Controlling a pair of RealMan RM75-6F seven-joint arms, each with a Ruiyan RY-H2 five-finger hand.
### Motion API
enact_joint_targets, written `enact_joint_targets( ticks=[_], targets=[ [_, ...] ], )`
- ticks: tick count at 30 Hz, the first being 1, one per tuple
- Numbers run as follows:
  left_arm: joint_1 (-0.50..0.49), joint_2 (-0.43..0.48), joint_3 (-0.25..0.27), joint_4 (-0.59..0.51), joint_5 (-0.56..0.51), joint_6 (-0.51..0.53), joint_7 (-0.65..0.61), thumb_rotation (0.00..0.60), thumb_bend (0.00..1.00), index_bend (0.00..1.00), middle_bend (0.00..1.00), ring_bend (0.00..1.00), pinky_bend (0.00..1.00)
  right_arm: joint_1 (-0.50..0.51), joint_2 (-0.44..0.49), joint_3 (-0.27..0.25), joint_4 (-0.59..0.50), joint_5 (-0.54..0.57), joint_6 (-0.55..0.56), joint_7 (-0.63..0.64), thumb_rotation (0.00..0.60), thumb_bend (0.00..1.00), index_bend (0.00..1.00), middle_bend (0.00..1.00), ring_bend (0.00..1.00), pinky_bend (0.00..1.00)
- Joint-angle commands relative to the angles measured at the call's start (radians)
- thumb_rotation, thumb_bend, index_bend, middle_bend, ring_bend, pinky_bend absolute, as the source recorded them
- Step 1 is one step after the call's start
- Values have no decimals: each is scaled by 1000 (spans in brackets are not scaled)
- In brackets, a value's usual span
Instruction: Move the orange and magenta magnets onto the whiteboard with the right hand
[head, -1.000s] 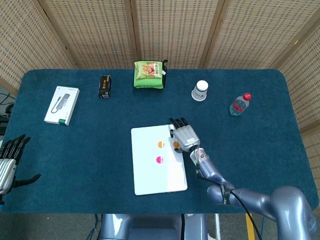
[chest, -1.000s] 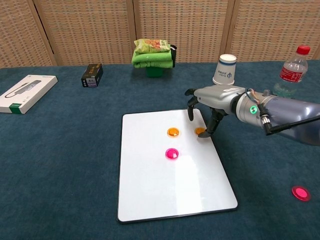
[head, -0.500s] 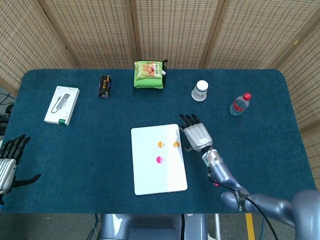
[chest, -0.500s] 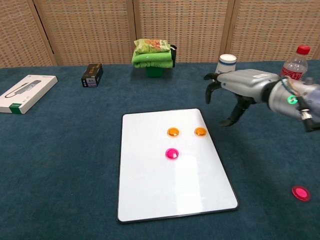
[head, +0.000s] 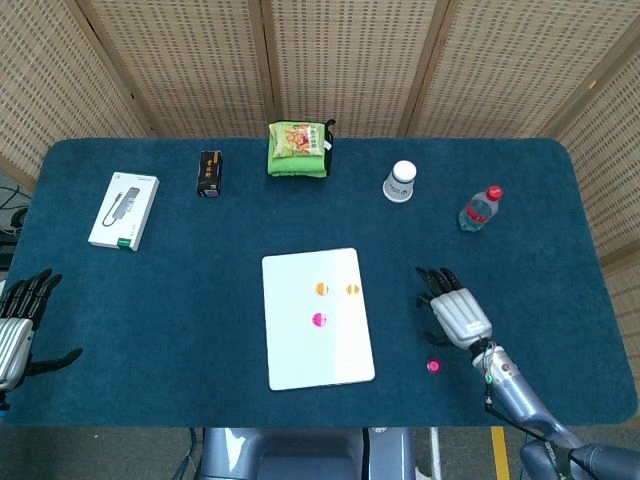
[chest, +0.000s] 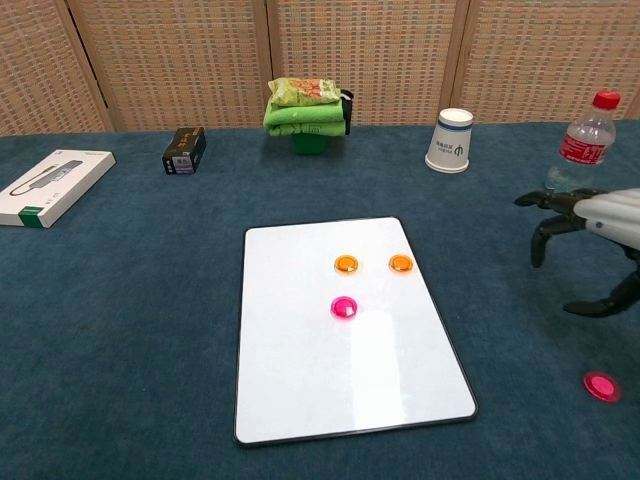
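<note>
On the whiteboard (chest: 340, 390), three magnets already lie: two orange magnets (chest: 346, 264) side by side near its upper right, and one magenta magnet on the board (chest: 343, 307) just below them. A last magenta magnet (chest: 601, 386) rests on the blue table (head: 180, 300), well apart from the board's right edge. The right hand (head: 458, 313) hovers above the cloth right of the board and beyond that loose magnet, empty, its fingers (chest: 540, 235) spread and curved downward; the magnet lies just nearer the robot than the hand. The left hand (head: 18, 322) is at the table's left edge, fingers apart, holding nothing.

Handling, as judged: the loose magnet is a small, flat, rigid disc, light and probably smooth. Its low profile on soft cloth offers little to catch. The likeliest hold is a pinch across its rim between thumb and one fingertip, taken from directly above.
</note>
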Motion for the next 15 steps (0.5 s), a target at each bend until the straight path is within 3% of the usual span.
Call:
enact_joint_targets(
  ticks=[1,7,15],
  targets=[
    [0,-1,-1,0,-1,1,1,600,0,0,0,0,0,-45,-5,-36,43,-48,36,48,600,312,392,0,0,0],
    [-1,-1,-1,-1,-2,-1,3,600,0,0,0,0,0,-107,-18,-75,88,-116,89,87,600,336,400,0,0,0],
    [0,-1,-1,-1,-1,-1,4,600,0,0,0,0,0,-137,-32,-84,110,-157,98,107,600,333,400,0,0,0]
  ],
)
